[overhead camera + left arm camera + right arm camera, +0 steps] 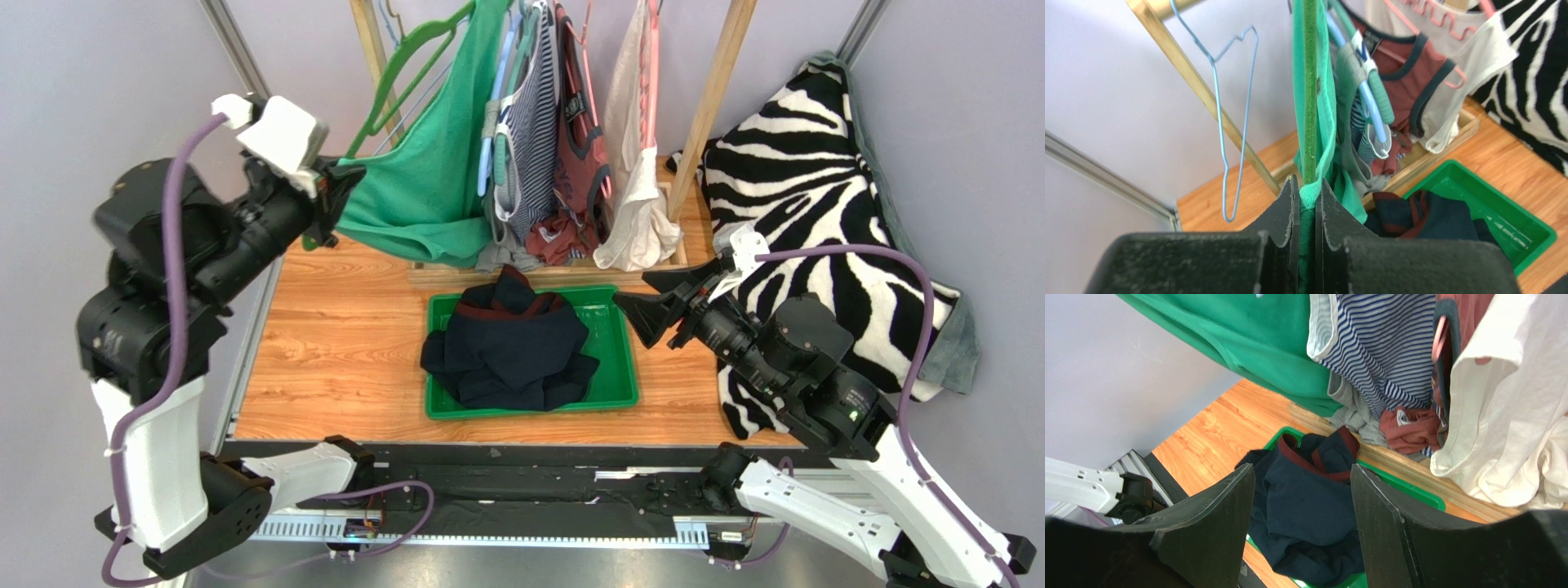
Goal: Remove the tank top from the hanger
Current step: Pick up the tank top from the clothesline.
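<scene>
Well, at far left the left arm (184, 245) stood high beside the rack. The left jaws were pressed together on an edge of the green tank top (423, 184), pinching cloth right at the end of the green hanger (411, 55). Which edge (hem or strap) I couldn't tell. The cloth ran taut from the rail out to that pinch, prob. so the top could be dragged sideways off the hanger's arm. It was still hung on, not free yet.

Wrist view: a bare blue wire hanger (1229, 122) hung just left of it, apart from the cloth. Next along the rail came a striped top (530, 123), maroon top (583, 135) & white top (638, 184), all bunched close, so a wide pull could snag the neighbours.

Below, on the desk (331, 355), a green tray (620, 374) sat under the rack w/ a dark navy garment (509, 349) heaped in it, likely the drop spot.

Right of the tray the right arm (797, 355) was low, right jaws spread & holding nothing, aimed at tray & clothes, placed perhaps to steady the hanger. Far right lay a zebra blanket (822, 184).
</scene>
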Controlling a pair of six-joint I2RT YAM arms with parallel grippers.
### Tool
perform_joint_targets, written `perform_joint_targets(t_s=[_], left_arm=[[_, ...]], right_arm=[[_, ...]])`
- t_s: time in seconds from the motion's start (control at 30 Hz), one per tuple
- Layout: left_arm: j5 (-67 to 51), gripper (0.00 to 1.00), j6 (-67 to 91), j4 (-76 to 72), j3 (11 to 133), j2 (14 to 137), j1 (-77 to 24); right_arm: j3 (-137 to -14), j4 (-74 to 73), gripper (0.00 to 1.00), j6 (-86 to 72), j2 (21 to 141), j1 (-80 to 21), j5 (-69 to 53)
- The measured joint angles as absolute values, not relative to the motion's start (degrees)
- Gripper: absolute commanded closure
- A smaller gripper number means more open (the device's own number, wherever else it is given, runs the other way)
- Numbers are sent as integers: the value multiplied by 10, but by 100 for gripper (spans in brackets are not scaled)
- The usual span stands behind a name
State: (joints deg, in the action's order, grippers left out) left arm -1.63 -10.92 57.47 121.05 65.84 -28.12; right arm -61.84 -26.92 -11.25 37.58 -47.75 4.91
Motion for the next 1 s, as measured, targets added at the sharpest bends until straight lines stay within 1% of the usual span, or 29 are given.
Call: perform_joint_targets(t_s=[0.23, 0.37, 0.57, 0.7, 0.8, 0.83, 0.93, 0.97, 1.0], left_arm=[[-92, 100, -120, 588, 1305, 639, -281], [-147, 100, -119, 566, 1312, 608, -281], [-232, 100, -103, 527, 1388, 607, -281], [-273, 100, -92, 501, 1426, 620, -281], [-300, 100, -82, 495, 1437, 630, -279], [-305, 100, -81, 495, 1437, 633, -278], [-317, 100, -81, 494, 1433, 646, -277], [-319, 100, -83, 493, 1433, 653, -277], [-321, 100, -84, 492, 1433, 661, -277]], right_arm=[[-588, -262, 37, -113, 366, -477, 45], [-571, -241, 36, -111, 352, -477, 43], [-546, -211, 36, -109, 323, -477, 29], [-531, -184, 36, -112, 325, -477, -7], [-504, -149, 36, -121, 335, -477, -57], [-498, -139, 36, -124, 342, -477, -74], [-484, -103, 29, -135, 372, -479, -137], [-481, -89, 21, -136, 385, -484, -162], [-480, -81, 18, -136, 394, -490, -176]])
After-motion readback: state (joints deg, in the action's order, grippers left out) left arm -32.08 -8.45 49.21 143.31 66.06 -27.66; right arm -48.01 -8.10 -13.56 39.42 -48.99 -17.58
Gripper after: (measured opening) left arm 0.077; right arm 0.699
